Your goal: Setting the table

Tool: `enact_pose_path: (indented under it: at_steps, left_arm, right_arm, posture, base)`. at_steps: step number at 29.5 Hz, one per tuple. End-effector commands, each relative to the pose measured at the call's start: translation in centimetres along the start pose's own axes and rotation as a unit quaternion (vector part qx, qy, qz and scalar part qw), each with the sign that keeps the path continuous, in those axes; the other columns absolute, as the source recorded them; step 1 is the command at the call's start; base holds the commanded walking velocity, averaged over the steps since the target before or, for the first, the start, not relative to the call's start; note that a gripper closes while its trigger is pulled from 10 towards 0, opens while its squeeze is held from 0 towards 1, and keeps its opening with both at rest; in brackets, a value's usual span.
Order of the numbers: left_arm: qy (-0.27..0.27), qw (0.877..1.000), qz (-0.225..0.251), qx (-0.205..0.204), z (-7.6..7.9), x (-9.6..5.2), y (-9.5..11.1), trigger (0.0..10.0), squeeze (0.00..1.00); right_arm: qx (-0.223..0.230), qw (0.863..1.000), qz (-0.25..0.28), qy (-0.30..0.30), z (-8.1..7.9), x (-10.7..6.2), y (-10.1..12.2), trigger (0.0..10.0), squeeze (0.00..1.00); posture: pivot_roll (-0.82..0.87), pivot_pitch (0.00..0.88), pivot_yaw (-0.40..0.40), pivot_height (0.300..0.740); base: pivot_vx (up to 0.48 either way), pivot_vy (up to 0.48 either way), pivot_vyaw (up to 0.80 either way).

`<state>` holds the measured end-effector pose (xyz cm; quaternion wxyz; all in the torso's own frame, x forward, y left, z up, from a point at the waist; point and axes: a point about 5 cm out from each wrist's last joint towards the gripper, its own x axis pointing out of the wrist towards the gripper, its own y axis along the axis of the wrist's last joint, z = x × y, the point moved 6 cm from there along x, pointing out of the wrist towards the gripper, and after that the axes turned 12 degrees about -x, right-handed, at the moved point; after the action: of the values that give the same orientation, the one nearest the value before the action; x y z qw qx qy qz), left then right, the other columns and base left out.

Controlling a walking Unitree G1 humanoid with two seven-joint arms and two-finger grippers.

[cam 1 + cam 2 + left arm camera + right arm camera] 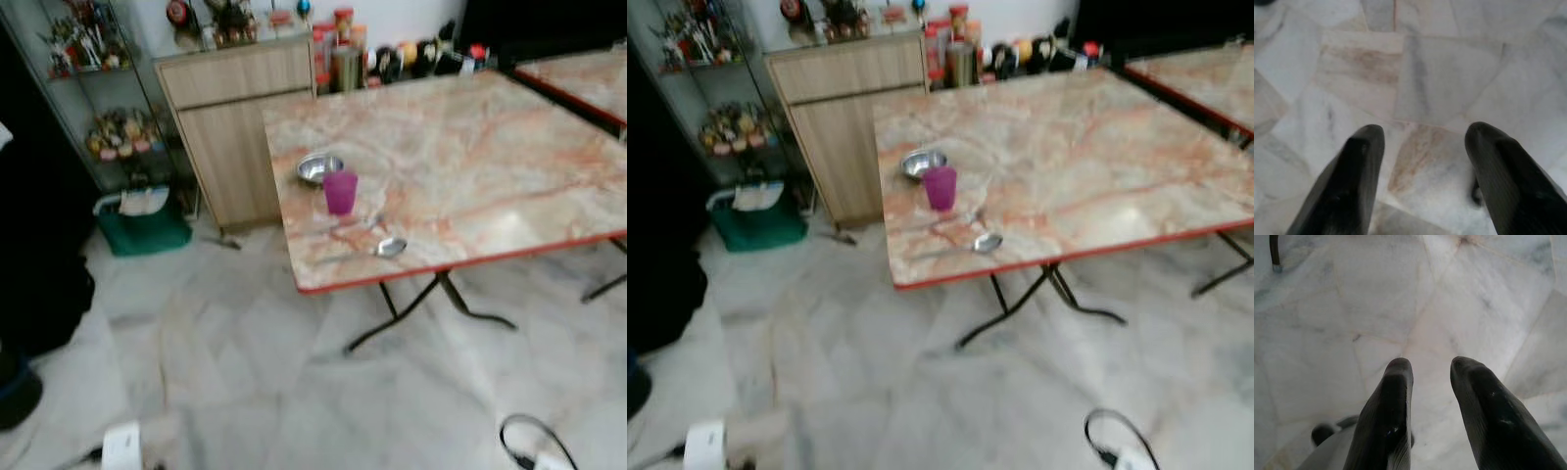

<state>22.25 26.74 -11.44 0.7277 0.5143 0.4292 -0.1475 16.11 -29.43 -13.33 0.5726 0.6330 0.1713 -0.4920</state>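
— Near the front left corner of the red-edged, marble-patterned folding table (pixel 460 147) sit the things to lay out: a small round steel bowl (pixel 319 167), a translucent magenta plastic cup (pixel 340 191) just in front of it and close enough that I can't tell whether they touch, and a steel spoon (pixel 384 247) lying near the table's edge.

— And the grippers?

— Both arms hang low over the pale marble floor (pixel 245 372). The left gripper (pixel 1422 134) has its two black fingers spread wide with nothing between them; the right gripper (pixel 1431 364) has its fingers parted by a narrower gap, also empty.

— So what's the step?

— Getting to the table, I'd judge; the robot stands well apart from it and the head views are blurred. Best to end square to that corner and steady before raising an arm.

— Anything to mind?

— The cup looks light and tall, easy to tip, and the spoon lies flat near the edge, awkward to pinch. A wooden cabinet (pixel 230 127) stands just beside the table's left side, so approach from the front.
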Motion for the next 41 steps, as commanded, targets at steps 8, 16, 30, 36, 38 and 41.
enact_pose_path:
  at_steps: [8,16,30,36,38,41]
  left_arm:
    - [0.009,1.0,0.004,0.004,-0.79,-0.02,0.58,10.0,0.0]
    - [0.008,1.0,0.006,0.009,-0.77,-0.01,0.67,10.0,0.0]
    - [0.008,1.0,0.008,0.007,-0.71,0.0,0.71,10.0,0.0]
    - [0.007,1.0,0.007,0.01,-0.72,0.0,0.74,10.0,0.0]
    - [0.007,1.0,0.007,0.01,-0.71,0.0,0.75,10.0,0.0]
    - [0.006,1.0,0.007,0.011,-0.7,0.0,0.75,10.0,0.0]
  right_arm:
    - [0.005,1.0,0.004,0.007,-0.73,0.06,0.36,10.0,0.0]
    - [0.006,1.0,0.005,0.006,-0.7,0.06,0.41,10.0,0.0]
    - [0.007,1.0,0.004,0.007,-0.69,0.07,0.39,10.0,0.0]
    - [0.006,1.0,0.001,0.009,-0.78,0.07,0.31,10.0,0.0]
    - [0.006,1.0,0.0,0.009,-0.8,0.07,0.3,10.0,0.0]
    - [0.005,1.0,0.0,0.009,-0.8,0.07,0.29,10.0,0.0]
  posture:
    - [0.02,0.053,0.073,0.74]
    - [0.02,0.059,0.073,0.74]
    - [0.02,0.062,0.07,0.74]
    - [0.02,0.06,0.071,0.74]
    - [0.03,0.06,0.071,0.74]
    - [0.02,0.059,0.072,0.74]
  base:
    - [0.0,0.48,0.0]
    - [0.0,0.18,0.0]
    - [0.0,0.0,0.0]
    - [0.0,0.0,-0.78]
    - [0.0,0.0,-0.8]
    - [0.0,0.0,-0.8]
